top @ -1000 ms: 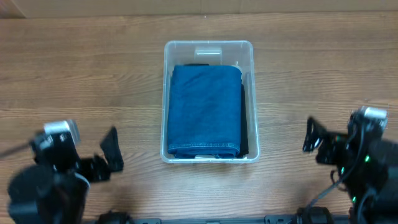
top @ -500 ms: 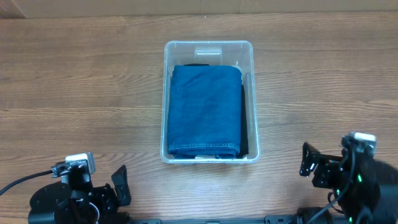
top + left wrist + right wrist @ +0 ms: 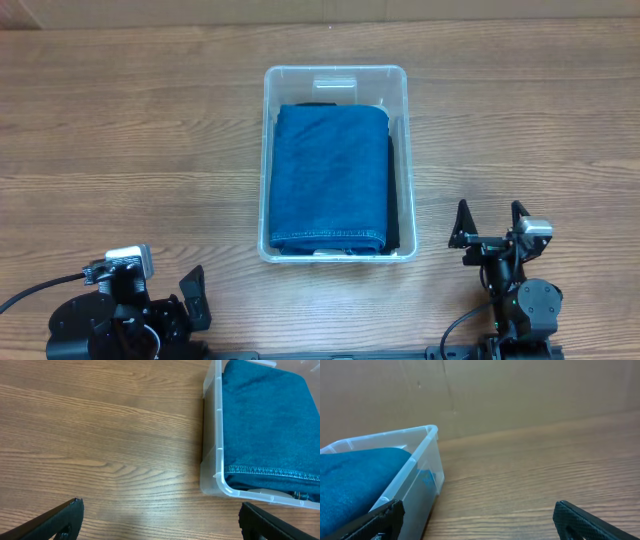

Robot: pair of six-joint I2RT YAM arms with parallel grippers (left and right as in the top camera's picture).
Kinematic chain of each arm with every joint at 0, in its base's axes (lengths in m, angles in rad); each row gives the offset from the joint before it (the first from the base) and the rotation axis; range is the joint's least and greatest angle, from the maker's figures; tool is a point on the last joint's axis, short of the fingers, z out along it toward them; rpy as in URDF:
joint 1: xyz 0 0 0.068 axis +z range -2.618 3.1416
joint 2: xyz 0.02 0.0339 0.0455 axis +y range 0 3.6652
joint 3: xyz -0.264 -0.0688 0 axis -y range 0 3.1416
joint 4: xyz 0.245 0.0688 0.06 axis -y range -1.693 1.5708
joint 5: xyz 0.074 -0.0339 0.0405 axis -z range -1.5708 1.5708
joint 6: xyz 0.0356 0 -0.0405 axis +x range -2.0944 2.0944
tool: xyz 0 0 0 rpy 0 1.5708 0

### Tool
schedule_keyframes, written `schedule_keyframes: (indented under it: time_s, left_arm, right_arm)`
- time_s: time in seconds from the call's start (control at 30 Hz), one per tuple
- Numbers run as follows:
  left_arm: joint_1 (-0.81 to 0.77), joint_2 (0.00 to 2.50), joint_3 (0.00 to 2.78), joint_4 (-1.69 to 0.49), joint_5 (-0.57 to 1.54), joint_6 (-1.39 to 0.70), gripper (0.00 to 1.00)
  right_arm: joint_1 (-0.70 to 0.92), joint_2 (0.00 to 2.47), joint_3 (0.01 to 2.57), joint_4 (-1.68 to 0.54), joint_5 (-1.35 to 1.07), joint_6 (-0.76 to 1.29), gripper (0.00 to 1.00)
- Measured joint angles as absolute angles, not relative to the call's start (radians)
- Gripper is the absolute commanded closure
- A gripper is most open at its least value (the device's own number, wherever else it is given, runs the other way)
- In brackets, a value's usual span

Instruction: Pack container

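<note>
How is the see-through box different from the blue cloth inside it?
The container is clear, so you can see through it; the cloth is solid blue. The container is bigger, and the cloth lies folded inside it. The container has upright walls and a rim; the cloth lies flat, with a stitched hem at its near end. Both are roughly rectangular and their long sides run the same way.
</note>
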State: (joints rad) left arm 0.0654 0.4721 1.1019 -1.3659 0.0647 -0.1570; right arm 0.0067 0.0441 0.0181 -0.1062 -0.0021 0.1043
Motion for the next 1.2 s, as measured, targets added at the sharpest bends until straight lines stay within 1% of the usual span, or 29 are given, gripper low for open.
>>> schedule_keyframes:
  time_s: [0.5, 0.57, 0.6, 0.63, 0.67, 0.7, 0.73, 0.77, 0.83, 0.87, 0.9, 0.93, 1.0, 1.2]
  left_arm:
    - [0.078, 0.472, 1.100, -1.351, 0.064, -0.157, 0.00]
    - [0.104, 0.439, 1.052, -1.254, 0.064, -0.141, 0.00]
    - [0.107, 0.379, 0.963, -1.156, 0.066, -0.117, 0.00]
    - [0.107, 0.353, 0.921, -1.129, 0.068, -0.103, 0.00]
    - [0.104, 0.273, 0.771, -0.971, 0.072, -0.084, 0.00]
    - [0.099, 0.245, 0.701, -0.910, 0.071, -0.076, 0.00]
    - [0.082, 0.197, 0.568, -0.713, 0.072, -0.070, 0.00]
    - [0.065, 0.167, 0.479, -0.619, 0.075, -0.068, 0.00]
    - [0.027, 0.091, 0.250, -0.319, 0.080, -0.054, 0.00]
    - [0.019, 0.068, 0.166, -0.179, 0.083, -0.048, 0.00]
    - [0.018, 0.049, 0.109, -0.090, 0.087, -0.047, 0.00]
    - [0.018, 0.033, 0.064, -0.045, 0.089, -0.045, 0.00]
    - [0.018, 0.025, 0.013, -0.080, 0.086, -0.044, 0.00]
    - [0.018, 0.024, 0.012, -0.078, 0.084, -0.044, 0.00]
  right_arm:
    - [0.007, 0.044, 0.019, -0.106, 0.000, 0.105, 0.00]
    - [0.007, 0.044, 0.018, -0.105, 0.000, 0.104, 0.00]
    - [0.007, 0.044, 0.018, -0.105, 0.000, 0.104, 0.00]
    - [0.007, 0.044, 0.018, -0.104, 0.000, 0.104, 0.00]
    - [0.007, 0.044, 0.018, -0.105, -0.001, 0.104, 0.00]
    - [0.007, 0.044, 0.019, -0.106, -0.001, 0.104, 0.00]
    - [0.007, 0.044, 0.019, -0.105, 0.000, 0.104, 0.00]
    - [0.007, 0.044, 0.019, -0.106, 0.000, 0.104, 0.00]
    - [0.007, 0.044, 0.019, -0.105, 0.000, 0.104, 0.00]
    - [0.007, 0.044, 0.019, -0.105, 0.000, 0.104, 0.00]
    - [0.007, 0.044, 0.019, -0.105, 0.000, 0.104, 0.00]
    - [0.006, 0.044, 0.018, -0.106, 0.000, 0.105, 0.00]
    - [0.007, 0.044, 0.018, -0.106, -0.001, 0.105, 0.00]
    - [0.007, 0.044, 0.019, -0.105, 0.000, 0.104, 0.00]
